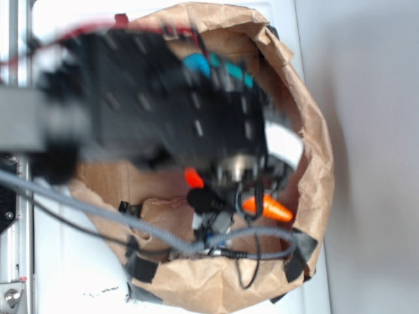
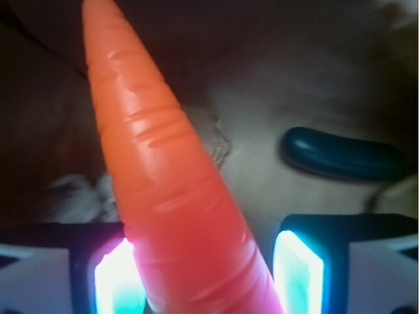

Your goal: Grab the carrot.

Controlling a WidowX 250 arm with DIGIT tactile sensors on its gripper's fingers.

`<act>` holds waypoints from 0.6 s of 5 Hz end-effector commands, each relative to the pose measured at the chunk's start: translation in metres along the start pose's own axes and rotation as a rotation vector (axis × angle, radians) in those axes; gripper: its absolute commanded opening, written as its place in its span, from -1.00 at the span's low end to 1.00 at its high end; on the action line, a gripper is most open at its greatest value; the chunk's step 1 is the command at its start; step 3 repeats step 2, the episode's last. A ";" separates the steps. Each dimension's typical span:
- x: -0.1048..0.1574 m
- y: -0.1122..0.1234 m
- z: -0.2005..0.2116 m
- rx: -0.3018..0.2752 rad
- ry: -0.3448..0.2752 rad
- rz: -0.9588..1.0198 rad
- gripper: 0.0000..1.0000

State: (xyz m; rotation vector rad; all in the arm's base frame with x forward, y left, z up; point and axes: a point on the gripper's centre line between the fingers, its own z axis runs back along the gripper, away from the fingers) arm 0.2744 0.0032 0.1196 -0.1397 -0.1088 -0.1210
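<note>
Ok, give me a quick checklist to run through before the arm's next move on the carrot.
1. Carrot between the fingers: ok, it runs up through the gap in the wrist view.
2. Fingers actually clamped on it: cannot tell; the left pad looks against it, the right one shows a gap.
3. Right object: ok, orange and tapered, while the dark green pickle lies apart to the right.
4. Pickle clear of the gripper: ok, nothing touches it.
5. Paper bag walls clear for a lift: cannot tell, the exterior view is blurred and the arm hides most of the inside.
6. Cables free of the bag: cannot tell.
</note>
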 end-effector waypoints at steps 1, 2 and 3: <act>0.001 -0.008 0.072 0.033 -0.101 0.031 -1.00; -0.005 -0.011 0.075 0.078 -0.077 0.036 -1.00; -0.005 -0.011 0.075 0.078 -0.077 0.036 -1.00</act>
